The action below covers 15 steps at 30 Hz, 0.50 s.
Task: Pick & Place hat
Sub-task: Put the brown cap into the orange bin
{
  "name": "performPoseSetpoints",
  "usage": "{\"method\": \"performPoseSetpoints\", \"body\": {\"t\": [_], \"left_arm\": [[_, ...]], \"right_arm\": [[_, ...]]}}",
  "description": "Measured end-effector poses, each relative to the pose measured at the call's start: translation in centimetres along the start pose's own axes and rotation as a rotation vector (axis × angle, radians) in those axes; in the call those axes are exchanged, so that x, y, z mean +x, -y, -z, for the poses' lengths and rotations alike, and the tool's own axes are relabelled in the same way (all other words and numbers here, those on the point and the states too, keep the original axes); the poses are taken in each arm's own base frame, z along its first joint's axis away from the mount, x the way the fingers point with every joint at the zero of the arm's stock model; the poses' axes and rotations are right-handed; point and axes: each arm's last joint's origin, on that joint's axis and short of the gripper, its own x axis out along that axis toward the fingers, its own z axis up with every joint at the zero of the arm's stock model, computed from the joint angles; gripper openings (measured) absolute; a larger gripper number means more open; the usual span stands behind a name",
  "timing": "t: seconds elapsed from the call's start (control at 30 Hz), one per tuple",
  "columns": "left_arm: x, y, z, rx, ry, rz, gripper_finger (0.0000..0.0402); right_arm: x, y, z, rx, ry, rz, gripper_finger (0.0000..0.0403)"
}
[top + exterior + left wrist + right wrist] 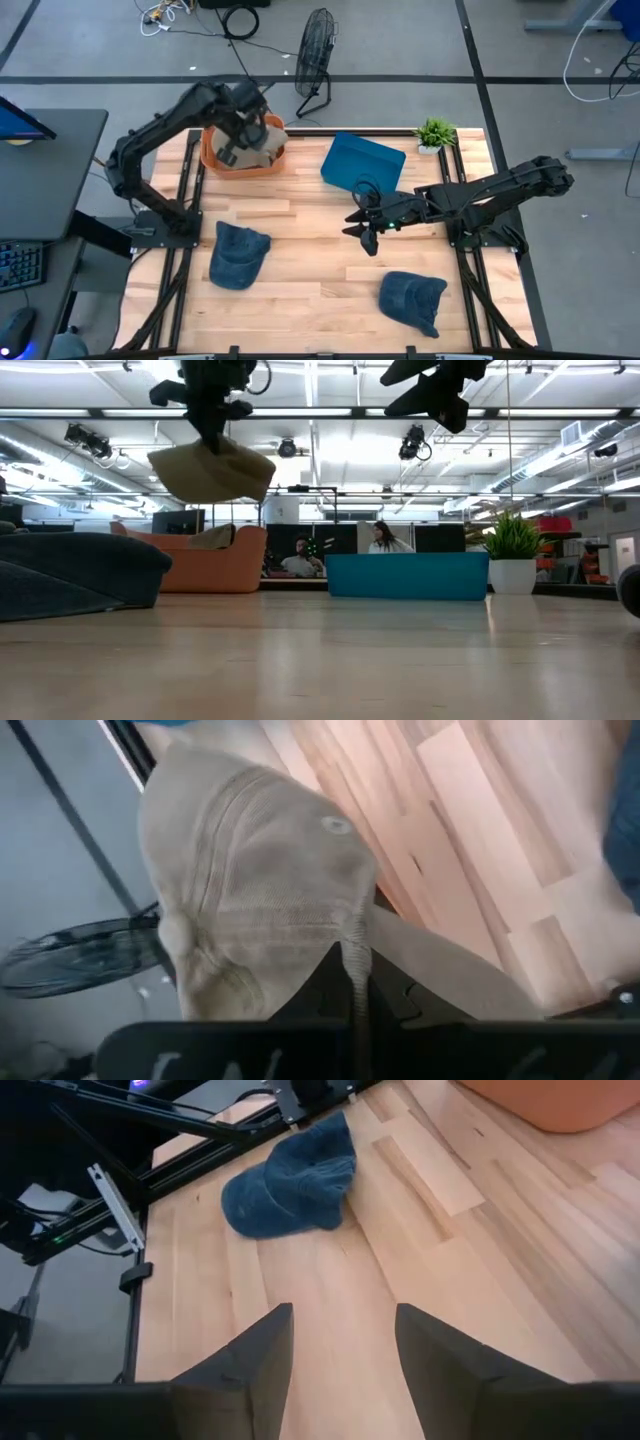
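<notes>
My left gripper [243, 128] is shut on a tan cap [262, 140], held in the air over the orange basket [215, 160] at the far left; the cap shows in the low view [212, 470] and the left wrist view [260, 890]. Two blue caps lie on the table, one at the near left [238, 255] and one at the near right [412, 300]. My right gripper [364, 226] is open and empty above the table's middle; the near-left blue cap shows ahead of it in the right wrist view [292, 1180]. My left gripper pinches the tan cap where the crown meets the brim between its two fingers from above, pointing down. The cap hangs below the fingers [212, 430], lifted clear above the basket, its crown spread out and sagging.
A teal box [362, 163] stands at the far middle, and a small green plant [435, 132] at the far right corner. A fan [315, 55] stands on the floor beyond the table. Bare wood lies between the two blue caps. People sit in the room behind.
</notes>
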Motion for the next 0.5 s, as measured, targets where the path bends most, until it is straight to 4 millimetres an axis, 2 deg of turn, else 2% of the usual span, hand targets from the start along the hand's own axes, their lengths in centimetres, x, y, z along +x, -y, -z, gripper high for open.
{"method": "performPoseSetpoints", "body": {"t": [0.2, 0.5], "left_arm": [[3.4, 0.8, 2.4, -0.034, -0.066, 0.153, 0.0003], [7.9, 1.3, 4.8, 0.071, -0.09, 0.196, 0.0003]], "right_arm": [[0.0, 0.2, -0.1, 0.006, 0.001, 0.011, 0.018], [0.0, 0.3, -0.1, 0.007, 0.018, 0.046, 0.018]]}}
